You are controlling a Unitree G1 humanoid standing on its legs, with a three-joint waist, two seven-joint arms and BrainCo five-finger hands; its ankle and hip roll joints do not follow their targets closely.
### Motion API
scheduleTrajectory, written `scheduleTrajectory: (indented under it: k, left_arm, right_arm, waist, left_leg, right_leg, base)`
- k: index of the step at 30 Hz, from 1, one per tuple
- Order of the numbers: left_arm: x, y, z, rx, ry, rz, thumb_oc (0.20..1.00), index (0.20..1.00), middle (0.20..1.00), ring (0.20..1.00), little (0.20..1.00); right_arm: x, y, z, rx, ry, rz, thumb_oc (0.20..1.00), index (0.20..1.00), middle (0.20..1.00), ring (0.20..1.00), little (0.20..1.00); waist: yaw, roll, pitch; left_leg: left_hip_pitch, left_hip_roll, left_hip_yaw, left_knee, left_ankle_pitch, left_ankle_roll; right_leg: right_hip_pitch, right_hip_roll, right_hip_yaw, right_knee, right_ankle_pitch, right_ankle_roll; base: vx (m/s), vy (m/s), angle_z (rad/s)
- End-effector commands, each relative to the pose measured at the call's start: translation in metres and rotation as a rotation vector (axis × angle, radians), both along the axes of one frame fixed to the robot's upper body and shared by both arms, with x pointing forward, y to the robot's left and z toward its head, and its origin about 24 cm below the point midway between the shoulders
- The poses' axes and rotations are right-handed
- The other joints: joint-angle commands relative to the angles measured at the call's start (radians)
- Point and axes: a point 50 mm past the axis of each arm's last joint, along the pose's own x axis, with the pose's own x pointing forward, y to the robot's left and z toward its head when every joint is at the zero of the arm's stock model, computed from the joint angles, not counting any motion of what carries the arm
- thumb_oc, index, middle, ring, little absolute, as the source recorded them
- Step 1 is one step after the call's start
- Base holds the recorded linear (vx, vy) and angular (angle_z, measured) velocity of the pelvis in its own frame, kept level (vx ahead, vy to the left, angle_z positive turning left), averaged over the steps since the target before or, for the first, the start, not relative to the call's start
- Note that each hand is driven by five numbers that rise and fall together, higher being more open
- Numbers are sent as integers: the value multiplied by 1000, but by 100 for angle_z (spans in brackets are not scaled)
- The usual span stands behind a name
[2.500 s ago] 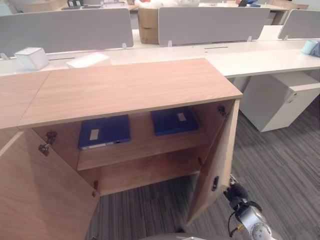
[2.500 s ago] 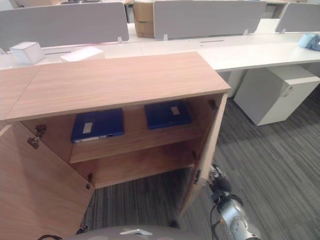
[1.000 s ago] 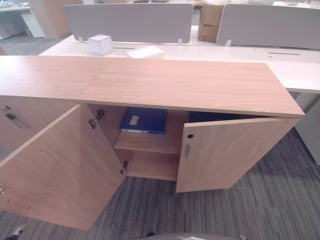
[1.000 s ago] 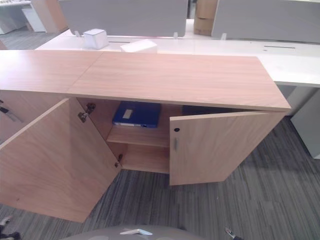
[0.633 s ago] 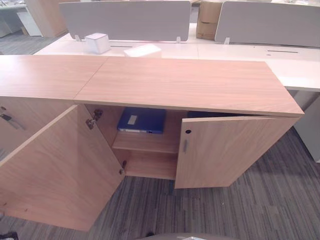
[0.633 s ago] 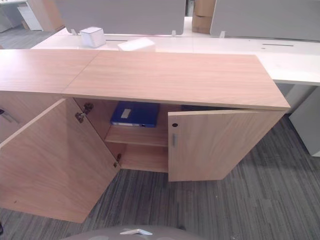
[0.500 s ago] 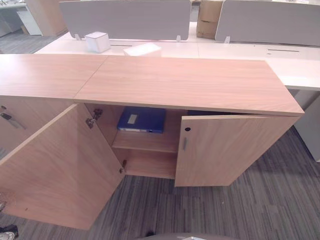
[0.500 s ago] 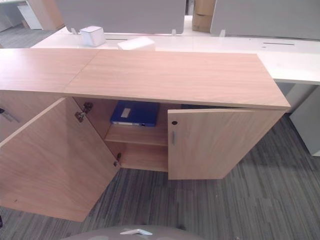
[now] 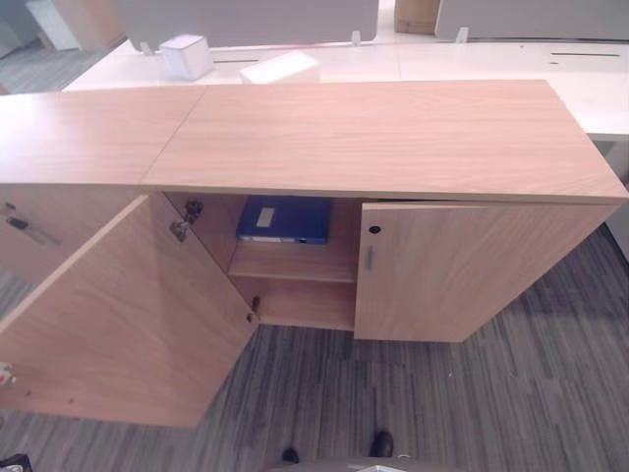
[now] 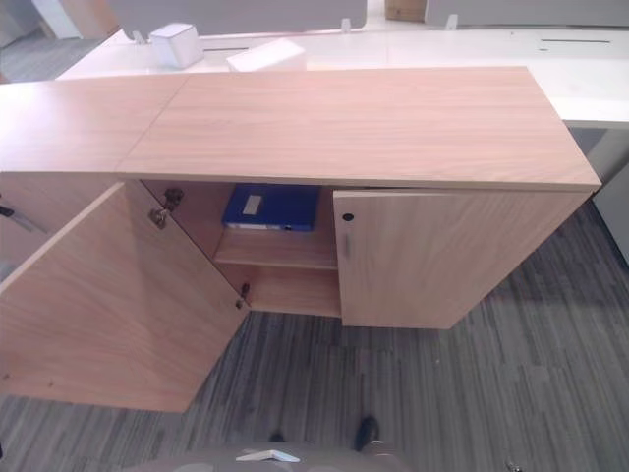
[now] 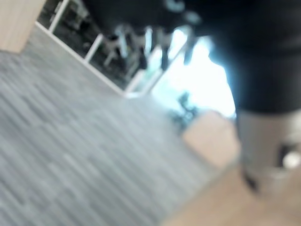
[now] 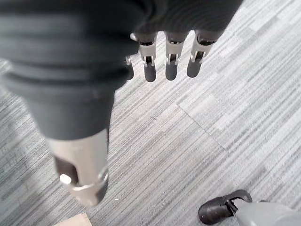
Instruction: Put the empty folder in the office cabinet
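The office cabinet (image 9: 373, 138) is flat wood-grain board with a smooth rectangular top. Its left door (image 9: 128, 324) swings wide; the right door (image 9: 462, 270) sits nearly closed. A flat blue folder (image 9: 285, 218) with a pale label lies on the upper shelf (image 9: 295, 264), at its left end. The right hand (image 12: 169, 56) hangs over striped grey carpet (image 12: 197, 136), well apart from the folder, fingers straight and relaxed. The left hand's fingers cannot be made out.

The right door (image 9: 462, 270) hides that cabinet half; left wrist view is blurred.
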Motion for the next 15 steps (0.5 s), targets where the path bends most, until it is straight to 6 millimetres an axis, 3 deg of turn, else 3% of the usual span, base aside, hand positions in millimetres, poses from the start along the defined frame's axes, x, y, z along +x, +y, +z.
scheduleTrajectory:
  k: [1, 9, 15]
  left_arm:
    - [-7, 27, 34, 147, -29, 36, 1000, 1000, 1000, 1000, 1000]
    - [2, 13, 31, 167, -42, -16, 1000, 1000, 1000, 1000, 1000]
    - [32, -21, 29, 179, -148, -141, 1000, 1000, 1000, 1000, 1000]
  right_arm:
    - [-16, 10, -4, 40, 71, -56, 1000, 1000, 1000, 1000, 1000]
    - [-25, 29, -11, 96, 101, -36, 1000, 1000, 1000, 1000, 1000]
    - [-23, 37, -15, 102, 104, -1, 1000, 1000, 1000, 1000, 1000]
  waist:
    - [15, -42, -33]
    - [14, -50, -46]
    - [17, -62, -49]
  left_leg:
    - [31, -30, 42, -11, -55, 6]
    - [44, -52, 59, -11, -82, 16]
    - [47, -66, 61, -11, -94, 30]
  right_leg:
    - [11, -15, 128, -3, -70, 79]
    - [20, -35, 156, -5, -49, 101]
    - [13, -47, 171, -5, -32, 110]
  base:
    - [54, 91, -26]
    - [1, 72, -16]
    - [-23, 44, -5]
